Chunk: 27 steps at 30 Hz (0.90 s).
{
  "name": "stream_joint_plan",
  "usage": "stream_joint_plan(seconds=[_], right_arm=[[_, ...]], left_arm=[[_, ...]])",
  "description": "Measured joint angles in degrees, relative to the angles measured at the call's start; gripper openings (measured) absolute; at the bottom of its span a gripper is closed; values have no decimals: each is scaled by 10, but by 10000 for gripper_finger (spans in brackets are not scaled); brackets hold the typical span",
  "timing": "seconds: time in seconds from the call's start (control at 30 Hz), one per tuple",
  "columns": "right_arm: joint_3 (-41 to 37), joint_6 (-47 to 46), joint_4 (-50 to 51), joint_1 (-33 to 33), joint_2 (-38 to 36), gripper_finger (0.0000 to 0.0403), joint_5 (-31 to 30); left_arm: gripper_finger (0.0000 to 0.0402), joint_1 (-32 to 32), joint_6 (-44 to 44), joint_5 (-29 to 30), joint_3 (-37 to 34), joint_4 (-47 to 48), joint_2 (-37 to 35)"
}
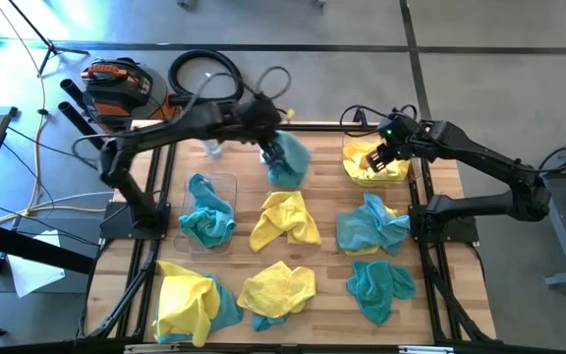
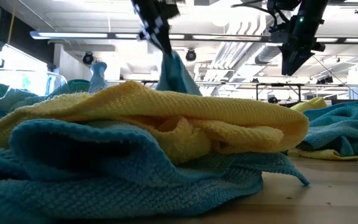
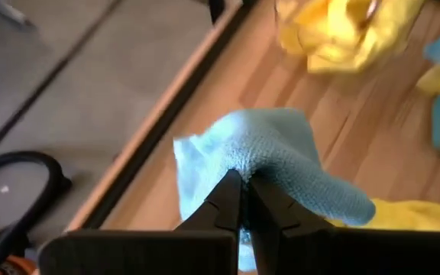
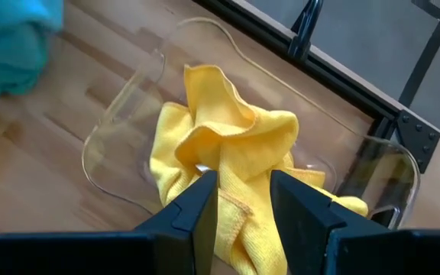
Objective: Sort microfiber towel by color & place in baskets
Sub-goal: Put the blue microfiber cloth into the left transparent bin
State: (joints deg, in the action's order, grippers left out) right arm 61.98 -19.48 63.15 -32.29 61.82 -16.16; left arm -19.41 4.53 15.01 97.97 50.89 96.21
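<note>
High view, desk [image 1: 460, 285]: loose teal and yellow towels spread around the left basket [image 1: 226, 181].
Left tool [image 3: 243, 200]: pinching a limp blue towel [image 3: 281, 156] right of that basket.
Right tool [image 4: 243, 200]: spread over a yellow towel [image 4: 220, 145] in the far-right basket [image 4: 388, 172].
Handling: light, floppy; pinch a raised fold.

Towels [image 1: 285, 218] crowding table [image 1: 455, 211]

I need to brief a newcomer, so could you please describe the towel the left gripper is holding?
Start at the table's far edge, midway between the two clear bins. There the left gripper is shut on a light blue towel, the only one hanging in the air instead of lying down.
</note>
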Motion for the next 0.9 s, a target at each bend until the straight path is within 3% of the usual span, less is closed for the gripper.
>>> stream_joint_plan(seconds=[0.27,0.67,0.9], right_arm=[[0,0,-13,0,0,117,0],[0,0,-13,0,0,117,0],[0,0,-14,0,0,117,0]], left_arm=[[0,39,33,77,0,59,-117],[0,120,118,100,0,155,-220],[0,181,234,101,0,274,-263]])
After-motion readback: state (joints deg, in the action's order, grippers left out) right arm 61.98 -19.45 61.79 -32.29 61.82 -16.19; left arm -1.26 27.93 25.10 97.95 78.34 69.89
